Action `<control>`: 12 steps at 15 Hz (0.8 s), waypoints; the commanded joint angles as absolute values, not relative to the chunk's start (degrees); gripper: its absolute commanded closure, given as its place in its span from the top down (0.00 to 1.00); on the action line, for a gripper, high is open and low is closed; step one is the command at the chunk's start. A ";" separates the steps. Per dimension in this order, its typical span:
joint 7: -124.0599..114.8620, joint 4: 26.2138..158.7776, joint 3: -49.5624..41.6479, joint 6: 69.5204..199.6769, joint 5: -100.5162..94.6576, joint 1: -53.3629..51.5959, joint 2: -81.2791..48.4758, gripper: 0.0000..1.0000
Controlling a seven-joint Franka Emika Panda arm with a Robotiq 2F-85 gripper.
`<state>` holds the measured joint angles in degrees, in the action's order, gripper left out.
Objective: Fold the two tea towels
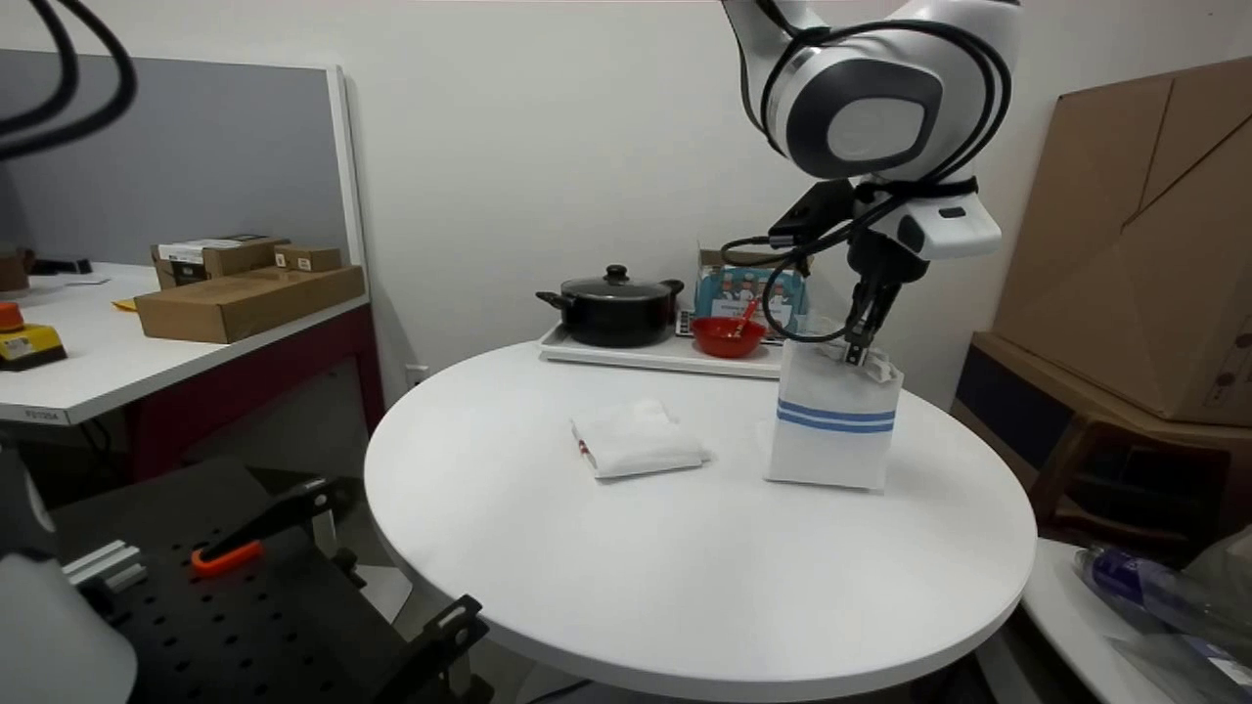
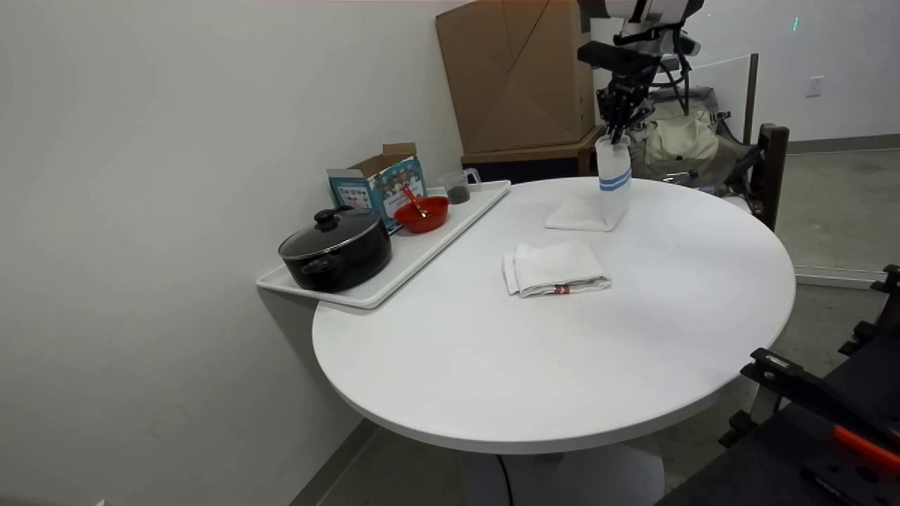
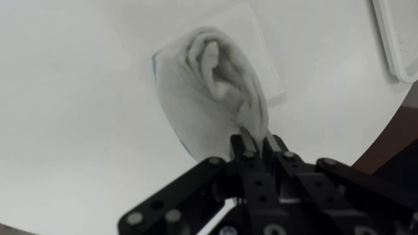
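Closest in the wrist view, we have the jaws pinched on the bunched upper edge of the blue-striped towel point(image 1: 833, 418). It curls upward in layers, with another part lying flat on the surface point(image 3: 81, 114). If that pinch has missed a layer, we may lose it on the way over and get a crooked fold; if we pull too far, the flat part could skid along. Farther from the jaws, near that towel but not touching, the red-marked towel point(image 2: 562, 266) lies folded; a low, wide sweep might ruffle it.
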<state>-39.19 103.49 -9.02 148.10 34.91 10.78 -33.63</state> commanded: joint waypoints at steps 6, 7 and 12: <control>-44.92 87.88 -7.93 144.26 30.84 10.41 -43.54 0.02; -45.30 86.46 -7.79 144.29 30.44 10.34 -44.65 0.02; -47.75 79.84 -7.53 143.99 27.46 9.76 -50.60 0.02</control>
